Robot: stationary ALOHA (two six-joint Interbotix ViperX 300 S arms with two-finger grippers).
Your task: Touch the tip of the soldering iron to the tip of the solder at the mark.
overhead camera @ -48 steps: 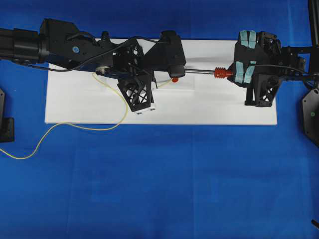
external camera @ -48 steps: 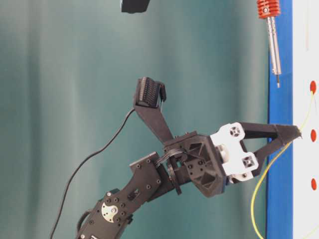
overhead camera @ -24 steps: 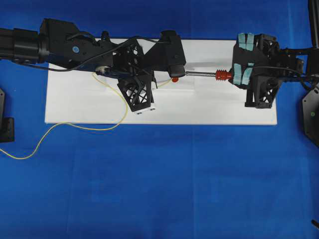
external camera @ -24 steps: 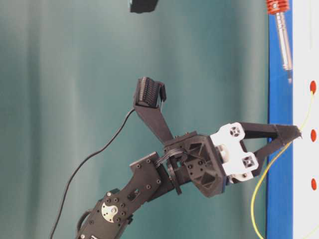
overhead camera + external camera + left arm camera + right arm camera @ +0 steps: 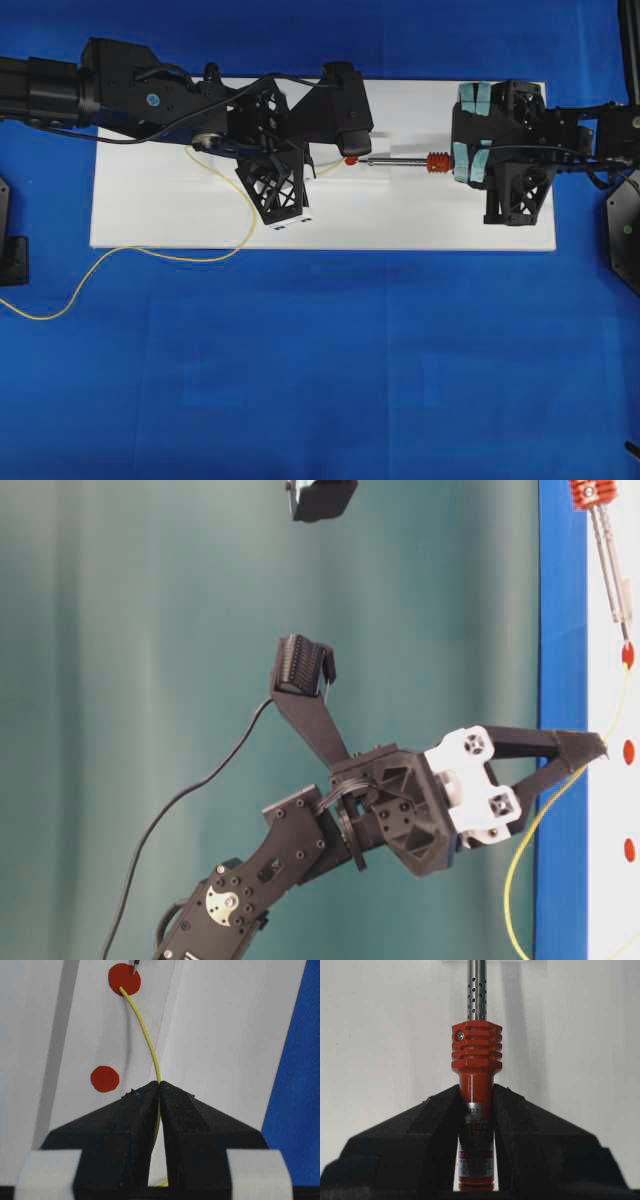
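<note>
Both pairs of jaws are clenched: the left gripper (image 5: 160, 1085) pinches the thin yellow solder wire (image 5: 145, 1035) between its black wedge-shaped fingertips, and the right gripper (image 5: 476, 1091) clamps the red-orange handle of the slim soldering iron (image 5: 476, 1060) just below its ribbed collar. In the left wrist view the solder rises out of the pinch, curves up and to the left, and ends on the lower edge of the upper round red mark (image 5: 124, 979); the dark pointed tip of the iron shows at the top edge of that view, touching or almost touching the upper rim of the same mark, so tip and wire end are near each other on the mark but I cannot tell whether they meet. A second red mark (image 5: 105, 1079) lies lower and to the left, apart from the wire. In the overhead view the iron (image 5: 400, 160) lies level across the flat white rectangular board (image 5: 180, 215), its silver perforated shaft pointing left from the right gripper (image 5: 462, 160) toward the red mark (image 5: 351, 159) beside the left arm's black camera housing. The solder (image 5: 150, 252) loops loosely down off the board's front edge and trails left over the blue cloth (image 5: 320, 380). In the table-level view the left gripper (image 5: 597, 747) holds the wire at the board, with the iron's tip (image 5: 625, 635) at a red mark there.
</note>
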